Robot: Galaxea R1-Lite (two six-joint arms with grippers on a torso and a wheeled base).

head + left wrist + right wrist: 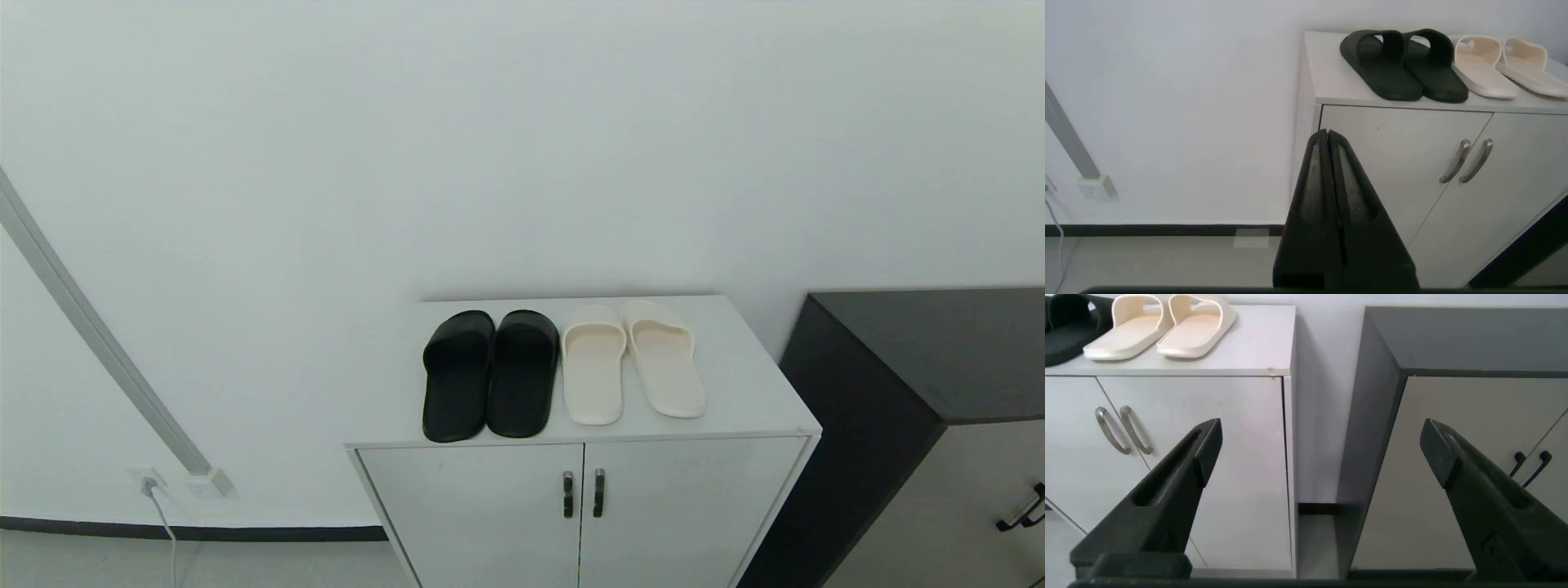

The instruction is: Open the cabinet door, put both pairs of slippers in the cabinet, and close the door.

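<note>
A white two-door cabinet (669, 523) stands against the wall with both doors closed and two metal handles (583, 492) at the middle. On its top lie a pair of black slippers (490, 373) on the left and a pair of cream slippers (633, 361) on the right. In the left wrist view my left gripper (1328, 139) is shut, held low before the cabinet's (1404, 188) left front corner, below the black slippers (1404, 64). My right gripper (1319, 445) is open, facing the gap between the white cabinet (1208, 457) and a dark one, below the cream slippers (1159, 325).
A dark cabinet (922, 384) with a pale door and its own handle (1020, 510) stands close on the right. A wall socket with a plugged cable (151, 490) and a slanted conduit (90, 327) are on the wall to the left. Floor lies open left of the white cabinet.
</note>
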